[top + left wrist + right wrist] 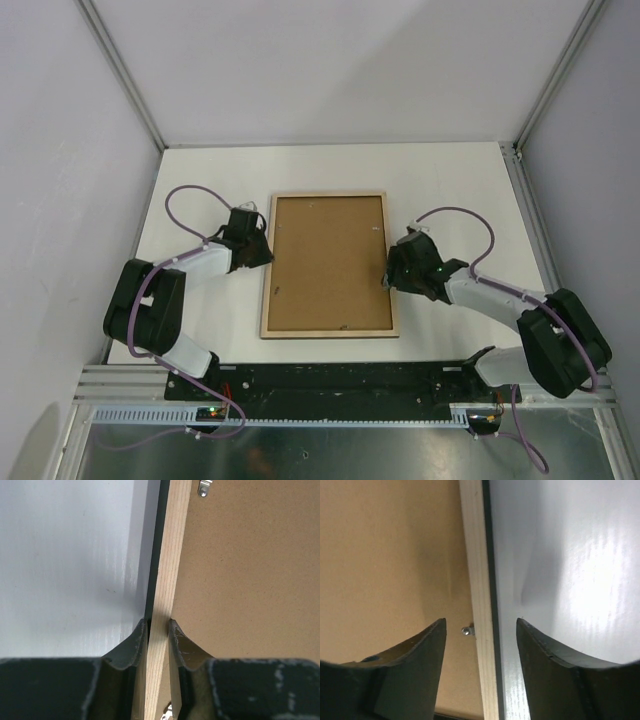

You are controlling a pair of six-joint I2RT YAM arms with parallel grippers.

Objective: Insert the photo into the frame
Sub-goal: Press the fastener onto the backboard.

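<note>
The frame [330, 196] lies back side up in the middle of the table, its light wood rim around a brown backing board [328, 262]. The photo is hidden from every view. My left gripper [266, 250] is shut on the frame's left rim [165, 570], one finger on the outside and one over the backing board [240, 580]. My right gripper [388, 272] stands open astride the right rim [476, 570]. Its fingertips [436, 630] are clear of the wood on both sides.
A small metal clip [466, 630] sticks out from the rim over the backing board, and a metal hanger [204, 487] sits near the frame's top. White table [450, 180] surrounds the frame, with grey walls on three sides.
</note>
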